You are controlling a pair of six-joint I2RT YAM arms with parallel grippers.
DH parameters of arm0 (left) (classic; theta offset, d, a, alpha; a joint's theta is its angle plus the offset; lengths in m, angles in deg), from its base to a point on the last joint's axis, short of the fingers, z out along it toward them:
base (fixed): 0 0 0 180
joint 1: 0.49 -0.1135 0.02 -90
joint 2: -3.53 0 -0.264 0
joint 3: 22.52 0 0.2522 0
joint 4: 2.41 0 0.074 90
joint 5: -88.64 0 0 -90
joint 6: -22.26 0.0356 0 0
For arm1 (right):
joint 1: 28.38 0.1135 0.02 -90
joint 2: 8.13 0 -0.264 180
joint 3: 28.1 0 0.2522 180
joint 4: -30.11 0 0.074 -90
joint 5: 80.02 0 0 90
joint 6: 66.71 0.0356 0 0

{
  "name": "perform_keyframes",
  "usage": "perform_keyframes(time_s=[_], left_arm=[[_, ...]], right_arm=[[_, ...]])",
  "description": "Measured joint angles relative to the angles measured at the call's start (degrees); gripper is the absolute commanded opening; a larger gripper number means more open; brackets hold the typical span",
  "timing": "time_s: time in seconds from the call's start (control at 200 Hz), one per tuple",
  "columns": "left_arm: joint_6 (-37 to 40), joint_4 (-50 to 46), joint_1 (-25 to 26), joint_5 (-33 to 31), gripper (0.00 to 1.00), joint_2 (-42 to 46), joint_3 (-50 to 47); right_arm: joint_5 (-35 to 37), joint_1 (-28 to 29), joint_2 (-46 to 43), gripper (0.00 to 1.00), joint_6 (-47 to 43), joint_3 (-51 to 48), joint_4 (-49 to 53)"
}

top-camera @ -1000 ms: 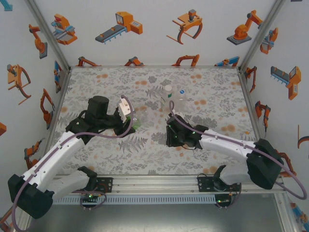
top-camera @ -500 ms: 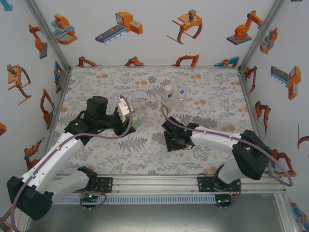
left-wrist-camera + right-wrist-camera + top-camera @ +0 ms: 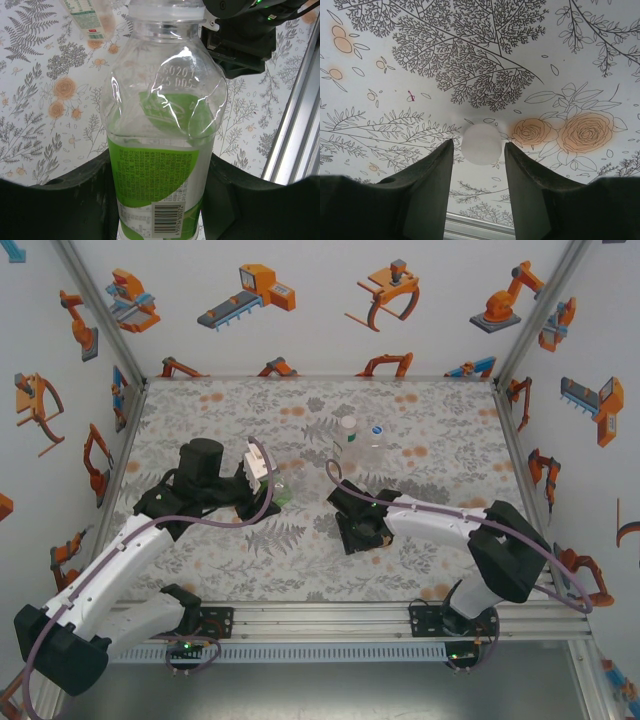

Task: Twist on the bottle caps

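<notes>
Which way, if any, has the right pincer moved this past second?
Yes. The right pincer moved down: closer to the table.

On the green-label bottle [image 3: 160, 150] we read a stamped code on the clear shoulder, roughly "0020 1" over "25 D05"; glare eats the rest. Digits under its barcode [image 3: 167, 218] and the label's fine print: too small for us. Print on the second bottle [image 3: 82, 11]: illegible.
</notes>
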Motion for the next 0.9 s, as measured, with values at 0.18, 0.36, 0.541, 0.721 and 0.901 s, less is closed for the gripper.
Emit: perform_keyframes(time_s=[0.18, 0.36, 0.541, 0.721, 0.901], left_arm=[[0.02, 0.0, 0.0, 0.09, 0.0, 0.0, 0.0], [0.02, 0.0, 0.0, 0.5, 0.0, 0.0, 0.0], [0.02, 0.0, 0.0, 0.72, 0.0, 0.0, 0.0], [0.02, 0.0, 0.0, 0.9, 0.0, 0.0, 0.0], [0.02, 0.0, 0.0, 1.01, 0.0, -0.02, 0.0]], right_arm=[[-0.35, 0.0, 0.04, 0.4, 0.02, 0.0, 0.0], [-0.39, 0.0, 0.07, 0.4, 0.02, 0.0, 0.04], [-0.39, 0.0, 0.13, 0.4, 0.02, 0.0, 0.04], [-0.39, 0.04, 0.94, 0.41, 0.07, -0.04, -0.02], [-0.37, 0.04, 1.07, 0.39, 0.07, -0.15, -0.04]])
